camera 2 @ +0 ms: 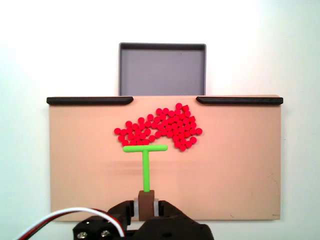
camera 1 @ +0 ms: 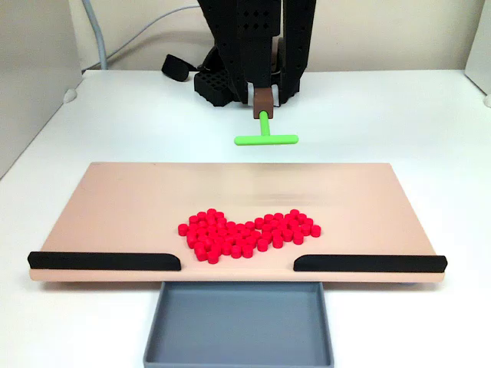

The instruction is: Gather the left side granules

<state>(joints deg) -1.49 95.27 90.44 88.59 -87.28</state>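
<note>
Nearest the camera in a fixed view, a grey tray (camera 1: 238, 326) is seen on the white tabletop (camera 1: 430, 123), set against the front edge of a tan board (camera 1: 115, 207). Along that front edge two black rails (camera 1: 103, 261) are fixed, with a gap left between them above the tray. Just behind the gap, the granules (camera 1: 245, 233) are spread on the board as one loose red cluster, roughly centred, with lobes to left and right. Farther back, above the rear part of the board, a green T-shaped pusher (camera 1: 265, 138) is held with its crossbar forward and clear of the granules. Its stem is set in a brown block, on which the fingers (camera 1: 264, 103) of the black arm (camera 1: 253, 38) are clamped.

In a fixed view from behind the arm, the fingers (camera 2: 146, 204) are seen closed on that brown block at the bottom; the pusher's crossbar (camera 2: 145, 148) appears just below the lower left part of the granules (camera 2: 160, 127), and whether it touches them cannot be told. The tray (camera 2: 162, 70) lies farthest away.
</note>
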